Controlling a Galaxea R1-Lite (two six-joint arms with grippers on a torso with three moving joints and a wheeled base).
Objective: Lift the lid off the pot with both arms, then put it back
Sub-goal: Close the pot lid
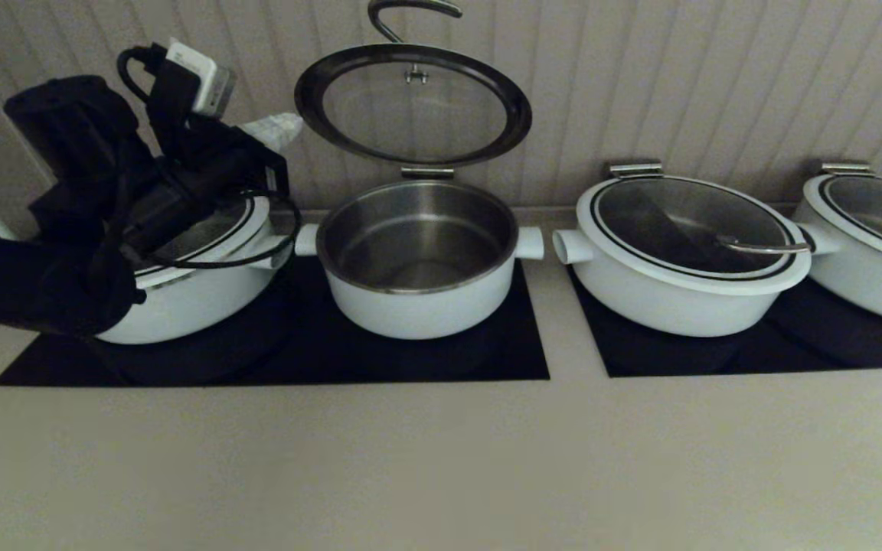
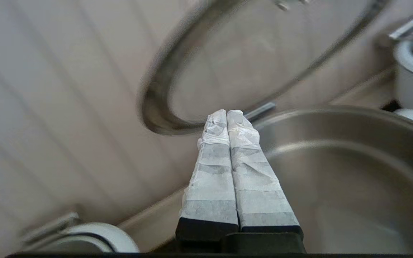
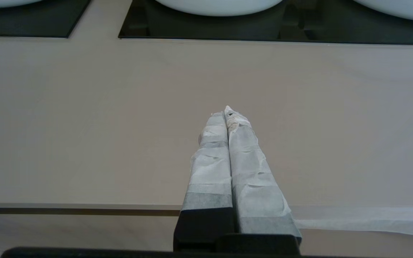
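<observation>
The pot (image 1: 418,268) stands open, second from the left, with its steel inside bare. The lid (image 1: 410,107) is tipped up on its rear hinge, nearly upright against the wall, its bent steel handle (image 1: 410,11) at the top. My left gripper (image 1: 276,128) is shut and empty, left of the lid's rim and apart from it, above the neighbouring pot. In the left wrist view the shut fingertips (image 2: 227,114) point at the lid's rim (image 2: 154,111) and the pot's inside (image 2: 335,161). My right gripper (image 3: 227,111) is shut and empty over bare counter, out of the head view.
A lidded white pot (image 1: 196,298) sits under my left arm. Two more lidded white pots (image 1: 686,252) (image 1: 877,237) stand on the right. Black cooktops (image 1: 449,360) (image 1: 717,356) lie under the pots. The panelled wall is close behind; the beige counter (image 1: 441,459) stretches in front.
</observation>
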